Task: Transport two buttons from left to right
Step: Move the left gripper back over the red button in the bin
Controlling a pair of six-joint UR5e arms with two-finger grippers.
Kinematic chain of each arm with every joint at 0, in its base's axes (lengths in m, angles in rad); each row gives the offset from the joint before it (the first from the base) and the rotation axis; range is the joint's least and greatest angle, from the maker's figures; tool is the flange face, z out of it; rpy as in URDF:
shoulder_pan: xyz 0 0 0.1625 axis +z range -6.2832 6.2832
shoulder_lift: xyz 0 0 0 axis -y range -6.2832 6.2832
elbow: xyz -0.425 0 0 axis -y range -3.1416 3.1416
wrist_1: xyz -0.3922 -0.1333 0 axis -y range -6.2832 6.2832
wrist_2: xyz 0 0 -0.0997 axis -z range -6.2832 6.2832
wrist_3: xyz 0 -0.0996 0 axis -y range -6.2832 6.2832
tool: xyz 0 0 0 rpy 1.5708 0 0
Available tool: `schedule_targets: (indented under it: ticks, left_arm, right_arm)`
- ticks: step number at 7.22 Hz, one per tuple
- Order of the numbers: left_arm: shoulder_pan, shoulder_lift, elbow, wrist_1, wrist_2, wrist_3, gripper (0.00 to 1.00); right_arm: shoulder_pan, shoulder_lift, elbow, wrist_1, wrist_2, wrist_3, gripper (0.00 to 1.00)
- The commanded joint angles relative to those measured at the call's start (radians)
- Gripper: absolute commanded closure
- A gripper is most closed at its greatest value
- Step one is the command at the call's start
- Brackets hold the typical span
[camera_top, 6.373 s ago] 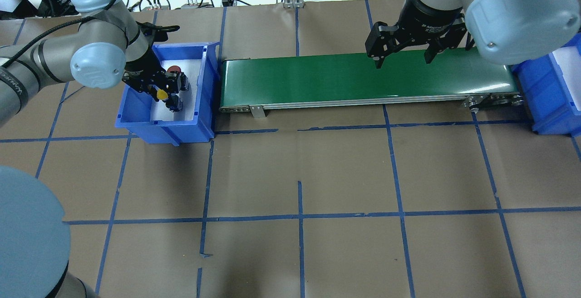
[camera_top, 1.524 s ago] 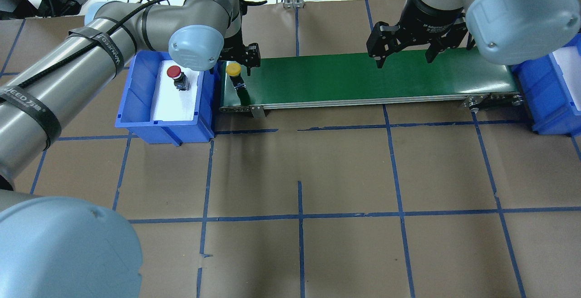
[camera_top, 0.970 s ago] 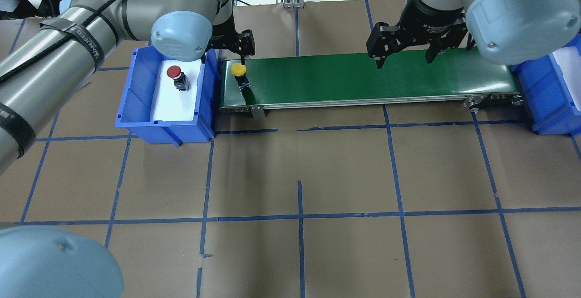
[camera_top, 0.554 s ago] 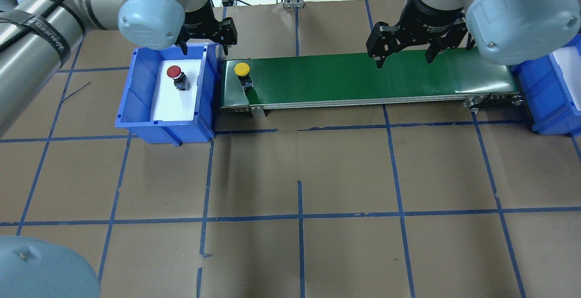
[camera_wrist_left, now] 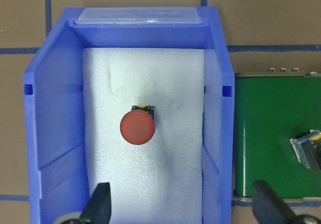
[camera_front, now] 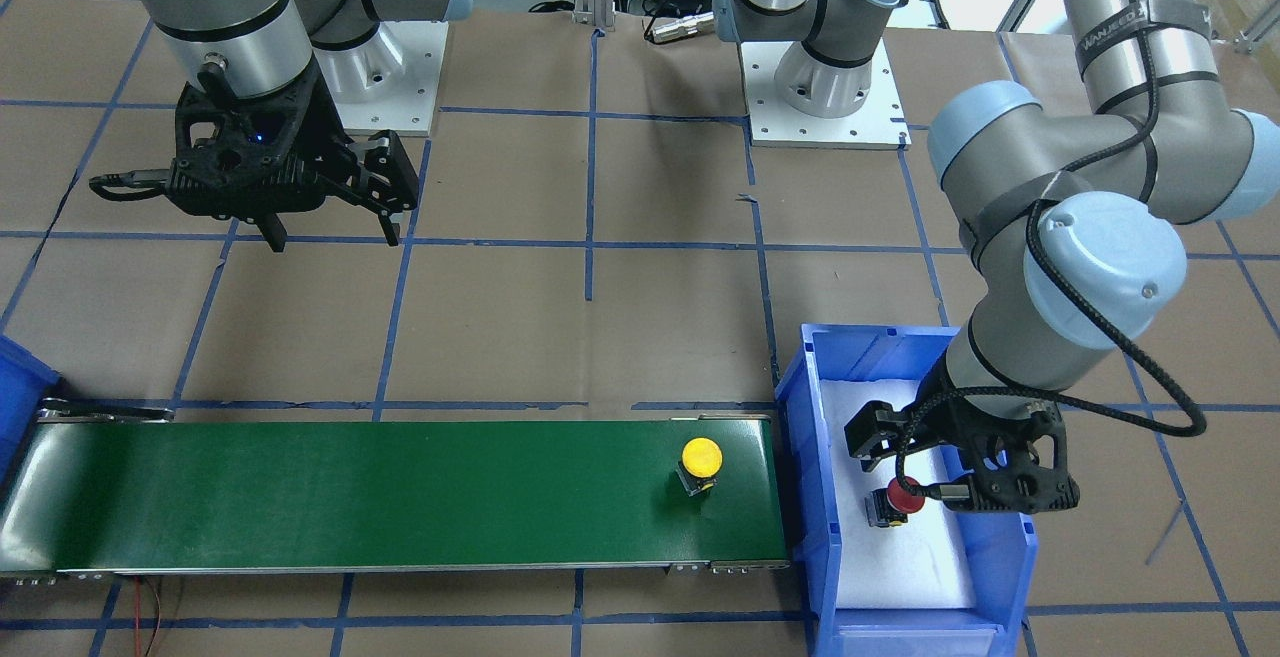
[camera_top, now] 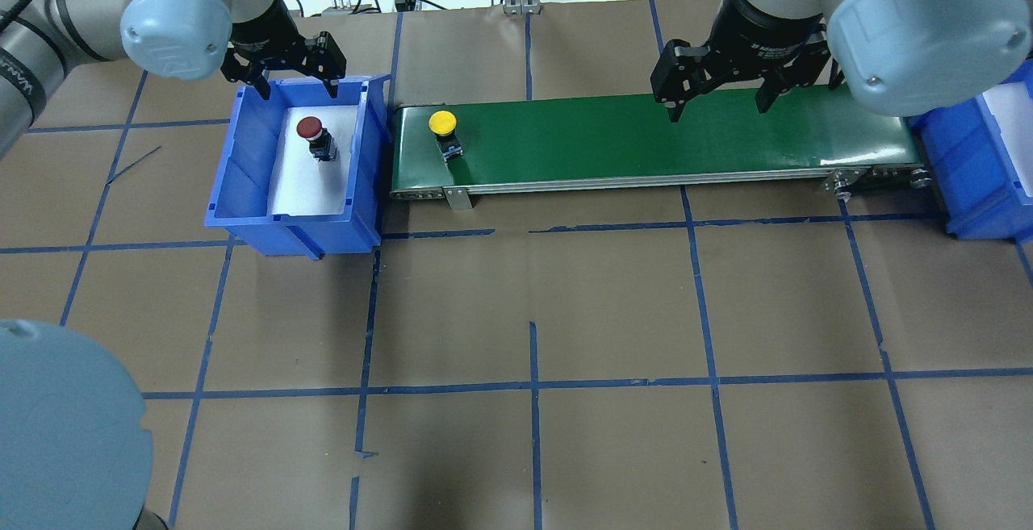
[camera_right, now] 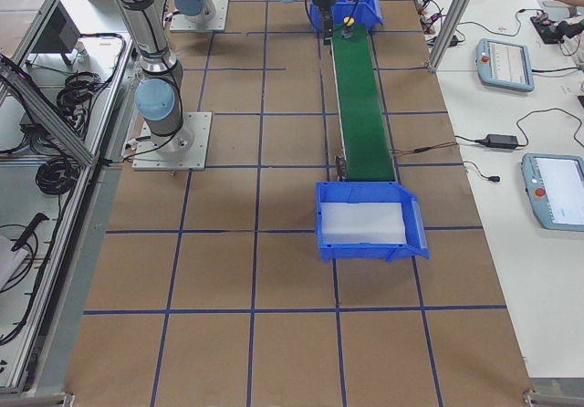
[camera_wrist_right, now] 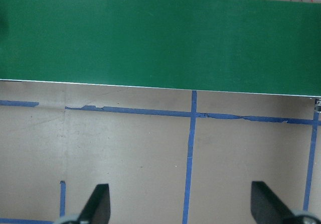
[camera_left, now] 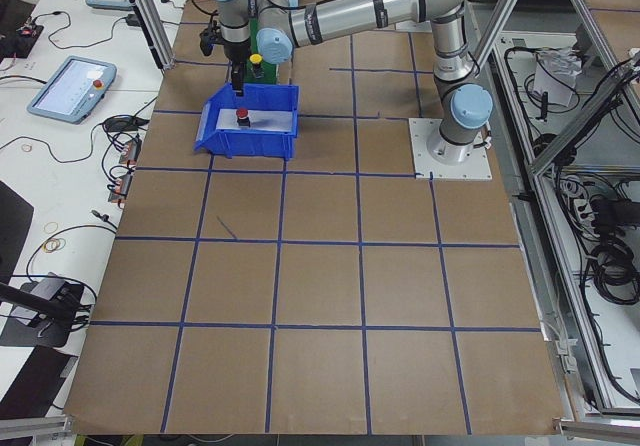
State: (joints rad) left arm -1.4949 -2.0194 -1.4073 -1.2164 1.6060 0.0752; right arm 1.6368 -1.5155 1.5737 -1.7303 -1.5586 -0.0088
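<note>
Upper left, I see the red-capped push-button (camera_top: 309, 128) upright on white foam (camera_top: 311, 183) in a blue plastic bin (camera_top: 242, 159), with the left gripper (camera_top: 297, 93) spread above. Beside it, the yellow-capped push-button (camera_top: 442, 121) stands on the green conveyor belt (camera_top: 646, 139); the right gripper (camera_top: 717, 113) is spread too.

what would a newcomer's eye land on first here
The long green belt, with a yellow button at its left end. Next, the red button in the blue bin beside it, the open left gripper hanging above. The right gripper, open too, hangs over the bare table beside the belt.
</note>
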Motion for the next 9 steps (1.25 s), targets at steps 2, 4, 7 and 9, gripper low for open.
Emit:
schedule_targets:
  ticks: [2,4,7,9]
  left_arm:
    - [0.005,-0.093,0.010,0.046,0.002,0.008,0.00]
    - [0.021,-0.105,0.004,0.052,0.000,0.040,0.00]
    - [0.039,-0.107,-0.024,0.052,-0.001,0.049,0.00]
    - [0.039,-0.107,-0.029,0.054,-0.008,0.048,0.04]
  right_arm:
    - [0.000,0.000,0.000,0.000,-0.001,0.001,0.00]
    - [0.000,0.000,0.000,0.000,-0.002,0.001,0.00]
    - [0.000,0.000,0.000,0.000,-0.002,0.001,0.00]
    - [0.000,0.000,0.002,0.002,-0.002,0.001,0.00]
